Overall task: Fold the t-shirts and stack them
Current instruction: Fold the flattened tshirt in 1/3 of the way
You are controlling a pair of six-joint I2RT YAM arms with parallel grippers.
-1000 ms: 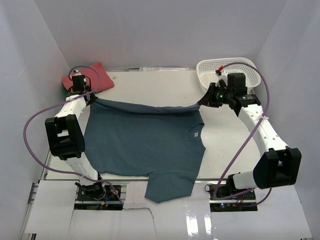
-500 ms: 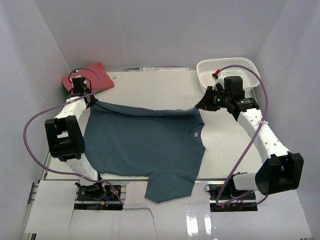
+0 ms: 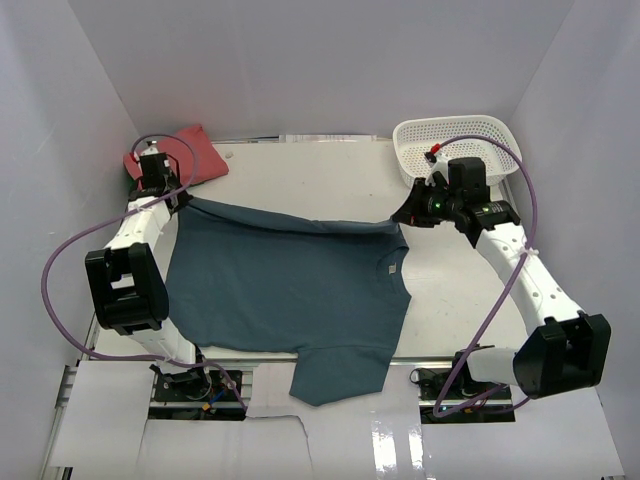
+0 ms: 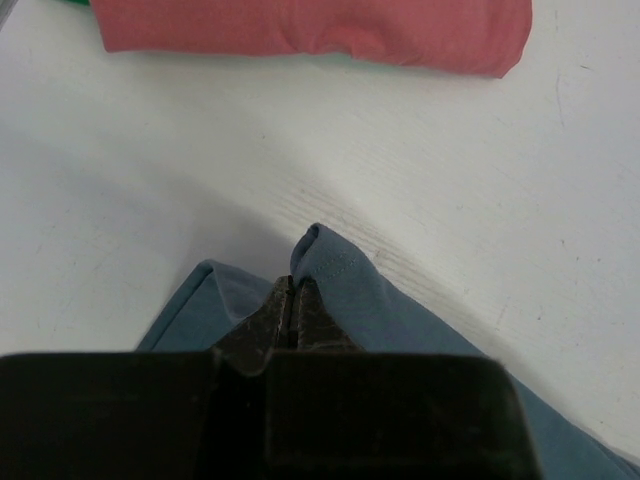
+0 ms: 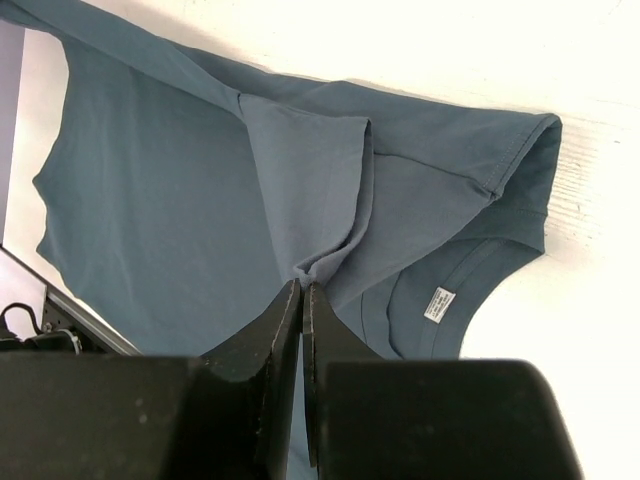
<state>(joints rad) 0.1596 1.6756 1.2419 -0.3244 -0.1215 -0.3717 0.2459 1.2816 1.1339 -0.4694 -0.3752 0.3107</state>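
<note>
The dark teal t-shirt [image 3: 290, 290] lies spread across the table, one sleeve [image 3: 340, 378] hanging over the near edge. Its far edge is stretched between both grippers. My left gripper [image 3: 186, 201] is shut on the shirt's far left corner; in the left wrist view the hem [image 4: 335, 262] bunches out of the closed left gripper [image 4: 293, 287]. My right gripper [image 3: 404, 212] is shut on a fold of teal cloth at the far right, by the collar. In the right wrist view the right gripper [image 5: 302, 287] pinches a pleat, with the white neck label [image 5: 438, 303] beside it. The folded coral-red t-shirt [image 3: 190, 152] lies at the far left corner.
A white lattice basket [image 3: 455, 140] stands at the far right, just behind my right wrist. White walls close in the table on three sides. The red shirt [image 4: 310, 25] lies just beyond my left gripper. Purple cables loop off both arms.
My right gripper has drawn a little nearer and leftward with the cloth. My left gripper has shifted slightly left. The shirt's far edge stays taut between them.
</note>
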